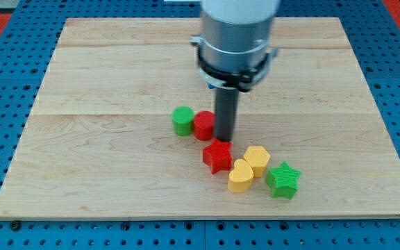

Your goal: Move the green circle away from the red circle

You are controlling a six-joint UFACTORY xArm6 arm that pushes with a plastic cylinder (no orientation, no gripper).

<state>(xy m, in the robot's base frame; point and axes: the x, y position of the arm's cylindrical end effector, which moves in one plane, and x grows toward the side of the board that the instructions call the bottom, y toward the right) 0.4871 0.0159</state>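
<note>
The green circle (182, 120) stands on the wooden board (117, 69) just left of centre. The red circle (203, 126) touches it on the view's right. My tip (223, 137) is down on the board right beside the red circle, on its right side, and just above the red star (217, 155). The tip is apart from the green circle, with the red circle between them.
Below and right of the tip lie a yellow heart (241, 176), a yellow hexagon (257, 160) and a green star (283, 179), packed close to the red star. The arm's grey body (236, 35) hangs over the board's top middle.
</note>
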